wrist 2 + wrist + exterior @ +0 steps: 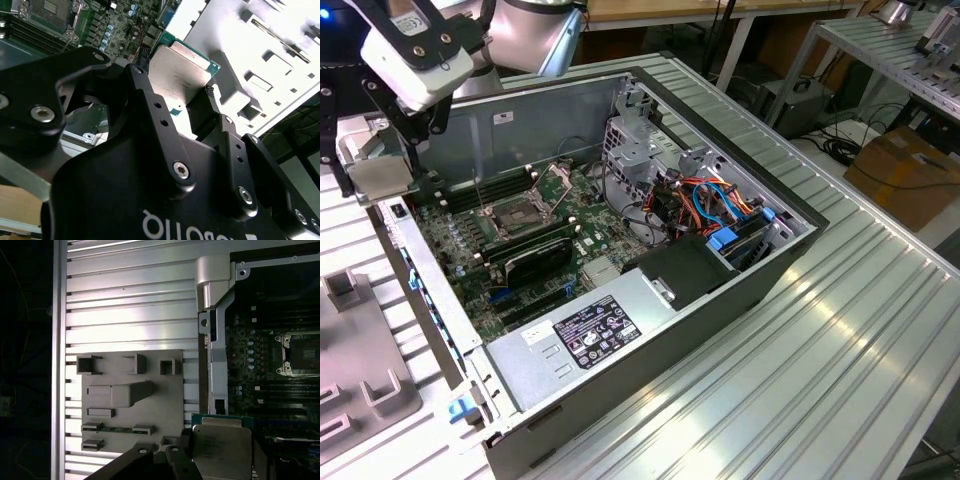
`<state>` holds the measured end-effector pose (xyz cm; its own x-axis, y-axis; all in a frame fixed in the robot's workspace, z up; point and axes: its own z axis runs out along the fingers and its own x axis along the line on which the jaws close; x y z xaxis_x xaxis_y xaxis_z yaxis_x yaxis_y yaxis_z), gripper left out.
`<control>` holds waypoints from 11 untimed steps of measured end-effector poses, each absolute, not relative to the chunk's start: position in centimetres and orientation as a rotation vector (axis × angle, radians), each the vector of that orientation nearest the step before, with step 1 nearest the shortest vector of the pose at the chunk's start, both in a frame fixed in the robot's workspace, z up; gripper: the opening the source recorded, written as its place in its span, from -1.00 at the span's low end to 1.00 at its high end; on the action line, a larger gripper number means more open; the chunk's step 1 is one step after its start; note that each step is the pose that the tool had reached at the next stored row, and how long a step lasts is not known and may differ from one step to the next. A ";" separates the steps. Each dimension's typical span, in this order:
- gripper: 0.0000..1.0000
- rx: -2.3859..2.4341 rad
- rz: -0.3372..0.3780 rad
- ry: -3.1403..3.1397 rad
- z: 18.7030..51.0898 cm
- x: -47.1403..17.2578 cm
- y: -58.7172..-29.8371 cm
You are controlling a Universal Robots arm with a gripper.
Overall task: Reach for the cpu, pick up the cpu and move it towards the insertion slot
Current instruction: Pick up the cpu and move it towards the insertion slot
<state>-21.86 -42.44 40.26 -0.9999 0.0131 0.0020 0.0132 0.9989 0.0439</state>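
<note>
The cpu (pixel 382 178), a thin pale silvery square with a green edge, hangs in the air over the open computer case's wall at the exterior view's left. My gripper (pixel 395 120) is shut on it, with black fingers (pixel 207 100) pressing on two opposite edges of the cpu (pixel 177 70). In the first wrist view the cpu (pixel 222 447) sits between the case wall and the motherboard. The insertion slot (pixel 520 212) is a square socket with a shiny metal frame and its retention plate raised, lying inside the case some way from the chip. It shows in both wrist views (pixel 304 352) (pixel 50 10).
A grey fixture plate (pixel 130 400) with raised blocks lies on the ribbed aluminium table (pixel 800 340) outside the case. Inside the case are long black memory slots (pixel 535 245), a power supply (pixel 590 330) and a drive cage with orange and blue cables (pixel 720 210).
</note>
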 end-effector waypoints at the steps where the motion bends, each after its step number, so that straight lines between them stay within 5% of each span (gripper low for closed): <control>1: 0.10 -0.021 -0.069 -3.139 40.3 -21.8 -42.4; 11: 0.10 -0.021 -0.069 -3.139 40.3 -21.4 -42.4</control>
